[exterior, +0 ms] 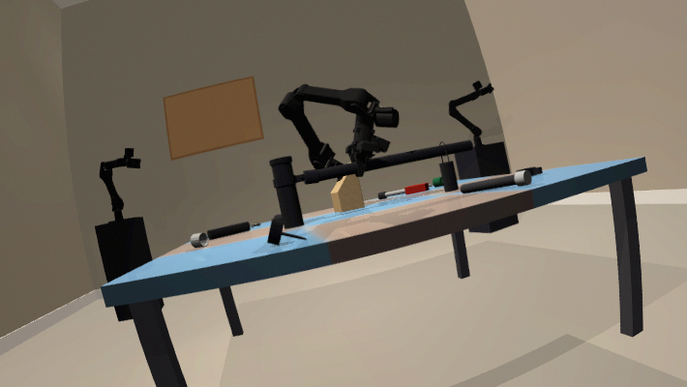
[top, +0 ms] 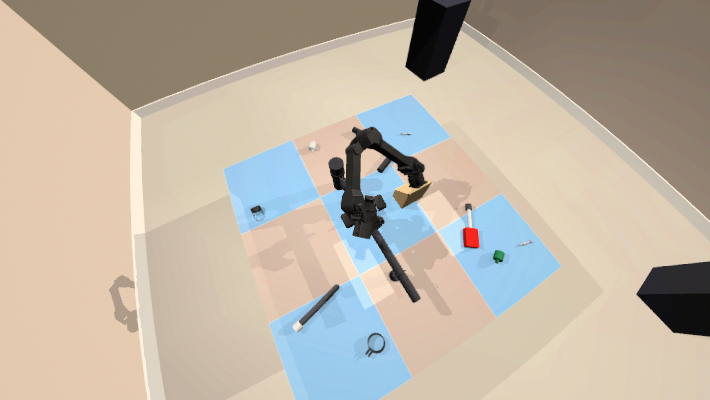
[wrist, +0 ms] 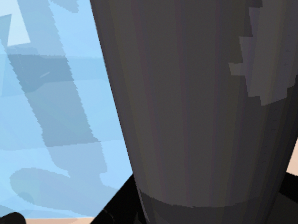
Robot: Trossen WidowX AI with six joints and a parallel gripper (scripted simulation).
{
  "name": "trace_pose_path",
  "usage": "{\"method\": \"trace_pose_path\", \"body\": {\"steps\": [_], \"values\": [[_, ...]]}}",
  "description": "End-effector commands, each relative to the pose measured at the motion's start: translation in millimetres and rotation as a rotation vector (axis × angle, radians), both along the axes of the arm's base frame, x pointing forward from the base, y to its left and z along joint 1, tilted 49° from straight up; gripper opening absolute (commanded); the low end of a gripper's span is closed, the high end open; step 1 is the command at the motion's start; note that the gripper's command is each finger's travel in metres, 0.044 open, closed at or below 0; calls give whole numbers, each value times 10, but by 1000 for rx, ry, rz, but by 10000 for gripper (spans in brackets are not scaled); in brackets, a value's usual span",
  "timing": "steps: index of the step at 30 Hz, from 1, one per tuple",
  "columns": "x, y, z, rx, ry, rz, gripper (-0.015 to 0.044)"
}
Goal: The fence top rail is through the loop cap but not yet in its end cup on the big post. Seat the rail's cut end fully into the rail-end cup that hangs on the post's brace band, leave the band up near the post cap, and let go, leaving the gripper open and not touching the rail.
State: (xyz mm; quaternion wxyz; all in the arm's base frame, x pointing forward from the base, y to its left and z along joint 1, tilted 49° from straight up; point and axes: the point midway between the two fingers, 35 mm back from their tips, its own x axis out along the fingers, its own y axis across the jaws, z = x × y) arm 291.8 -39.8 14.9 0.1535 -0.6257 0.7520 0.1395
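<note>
While the gripper [exterior: 360, 162] clamps the top rail [exterior: 411, 156], the rail hangs level above the table [exterior: 242, 263].
The rail's left end reaches the rail-end cup [exterior: 302, 178] beside the big post [exterior: 286, 193]; whether it is fully seated cannot be told. Its right part passes the loop cap [exterior: 443, 154] on the short post [exterior: 448, 176]. The wrist view fills with dark rail [wrist: 193, 96].
</note>
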Motion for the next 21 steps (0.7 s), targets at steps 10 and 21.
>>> {"method": "trace_pose_path", "body": {"steps": [10,21], "values": [[9,-24,88,-4,-4,10,0],[6,-56,131,-4,-4,10,0]]}}
